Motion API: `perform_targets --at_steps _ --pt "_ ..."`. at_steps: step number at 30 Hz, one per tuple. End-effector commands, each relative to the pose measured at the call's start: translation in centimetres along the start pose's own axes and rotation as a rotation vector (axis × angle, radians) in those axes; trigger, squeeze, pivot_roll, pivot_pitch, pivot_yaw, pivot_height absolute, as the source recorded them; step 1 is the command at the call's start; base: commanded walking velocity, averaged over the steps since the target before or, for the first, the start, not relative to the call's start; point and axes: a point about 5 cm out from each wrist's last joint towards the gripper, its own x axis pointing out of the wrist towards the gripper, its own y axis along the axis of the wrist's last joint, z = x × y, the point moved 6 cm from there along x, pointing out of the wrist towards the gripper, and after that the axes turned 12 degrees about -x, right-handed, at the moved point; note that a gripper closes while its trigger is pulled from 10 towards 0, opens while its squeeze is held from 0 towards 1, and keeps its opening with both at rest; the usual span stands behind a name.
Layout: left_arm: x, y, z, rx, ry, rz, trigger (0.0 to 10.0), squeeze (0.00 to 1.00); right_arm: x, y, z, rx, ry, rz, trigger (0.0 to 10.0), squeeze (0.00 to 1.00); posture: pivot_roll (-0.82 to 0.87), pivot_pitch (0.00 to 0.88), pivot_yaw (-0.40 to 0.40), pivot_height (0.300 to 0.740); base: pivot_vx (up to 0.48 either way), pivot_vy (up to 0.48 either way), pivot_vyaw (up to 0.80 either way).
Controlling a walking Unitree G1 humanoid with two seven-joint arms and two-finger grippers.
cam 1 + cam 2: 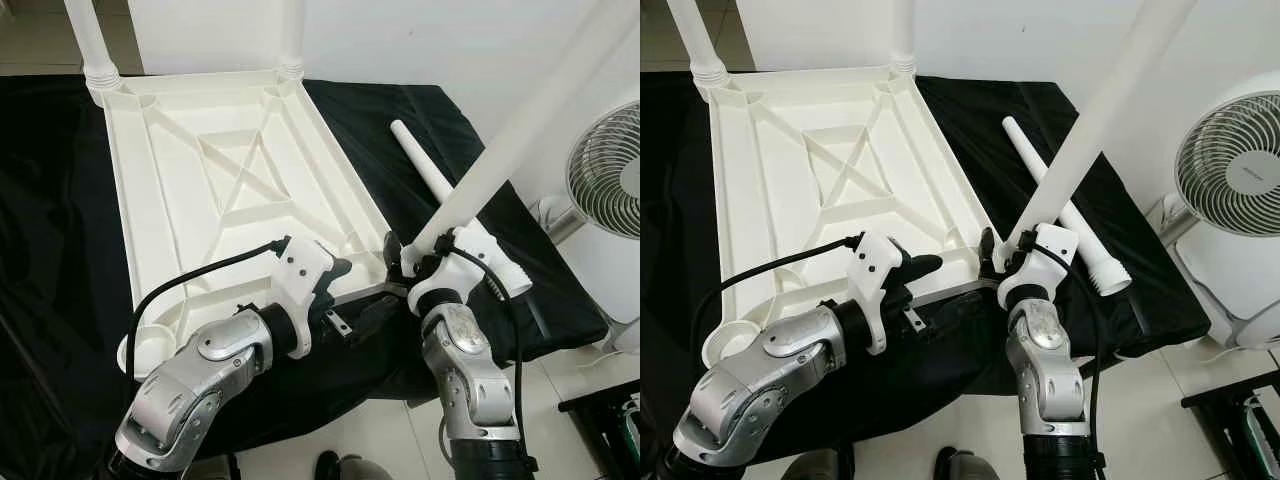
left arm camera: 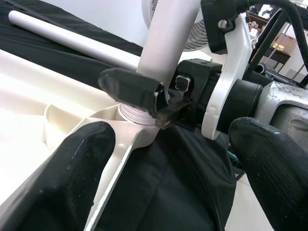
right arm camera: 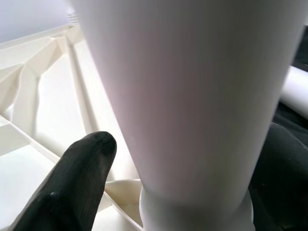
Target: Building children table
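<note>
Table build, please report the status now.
Right gripper open around table leg at near corner socket of tabletop. Left gripper open beside it. Spare leg on cloth.

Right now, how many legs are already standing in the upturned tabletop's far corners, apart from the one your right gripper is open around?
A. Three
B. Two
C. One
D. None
B. Two white legs stand upright in the far corner sockets of the tabletop, while the right gripper is open around a third leg at the near corner; a fourth leg lies on the black cloth.
</note>
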Motion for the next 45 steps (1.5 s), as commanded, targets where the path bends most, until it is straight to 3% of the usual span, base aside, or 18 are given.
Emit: perform_targets --at_steps 1,2,3,6,11,14,23,24,25,38,39,40,45 --pt "0.2 0.0 0.3 0.008 -0.008 0.006 10.0 0.0 0.0 -0.1 0.5 0.001 0.047 0.004 10.0 0.27 0.06 0.143 -0.118 0.74 0.0 0.0 0.0" --pt "0.2 0.0 0.3 0.008 -0.008 0.006 10.0 0.0 0.0 -0.1 0.5 0.001 0.047 0.004 10.0 0.27 0.06 0.143 -0.118 0.74 0.0 0.0 0.0" --pt "0.2 0.1 0.2 0.009 -0.008 0.008 10.0 0.0 0.1 0.2 0.5 -0.014 0.123 0.022 10.0 0.0 0.06 0.144 -0.117 0.74 0.0 0.0 0.0" --pt "0.2 0.3 0.0 0.012 -0.006 0.011 10.0 0.0 0.3 0.7 0.4 -0.044 0.306 0.05 10.0 0.0 0.06 0.149 -0.11 0.74 0.0 0.0 0.0" --pt "0.3 0.4 0.0 0.011 -0.007 0.012 10.0 0.0 0.5 0.7 0.5 -0.073 0.386 0.054 10.0 0.0 0.05 0.152 -0.103 0.74 0.0 0.0 0.0" --pt "0.3 0.1 0.1 0.006 -0.013 0.005 10.0 0.0 0.5 0.4 0.5 -0.15 0.539 0.065 10.0 0.0 0.05 0.152 -0.092 0.74 0.0 0.0 0.0" --pt "0.4 0.0 0.2 0.004 -0.018 -0.002 10.0 0.0 0.9 -0.1 0.8 -0.178 0.635 0.062 10.0 0.0 0.05 0.157 -0.083 0.74 0.0 0.0 0.0" --pt "0.4 0.0 0.2 0.004 -0.019 -0.002 10.0 0.0 1.1 -0.3 0.9 -0.192 0.647 0.062 7.0 0.0 0.05 0.157 -0.083 0.74 0.0 0.0 0.0" --pt "0.4 0.1 0.2 0.005 -0.019 -0.001 10.0 0.0 1.2 -0.6 0.9 -0.191 0.658 0.055 0.0 0.0 0.06 0.159 -0.077 0.74 0.0 0.0 0.0" --pt "0.3 0.3 0.2 0.007 -0.019 0.001 10.0 0.0 1.0 -1.0 1.2 -0.167 0.696 0.049 0.0 0.0 0.05 0.165 -0.069 0.74 0.0 0.0 0.0" --pt "0.3 0.3 0.2 0.006 -0.021 0.0 10.0 0.0 1.0 -1.1 1.4 -0.176 0.679 0.042 4.4 0.0 0.05 0.165 -0.069 0.74 0.0 0.0 0.0" --pt "0.3 0.3 0.2 0.006 -0.022 0.0 10.0 0.0 1.0 -1.2 1.5 -0.175 0.662 0.033 10.0 0.0 0.05 0.165 -0.069 0.74 0.0 0.0 0.0" --pt "0.4 0.2 0.2 0.005 -0.021 0.0 10.0 0.0 1.1 -1.3 1.7 -0.17 0.613 0.023 10.0 0.0 0.04 0.17 -0.075 0.74 0.0 0.0 0.0"
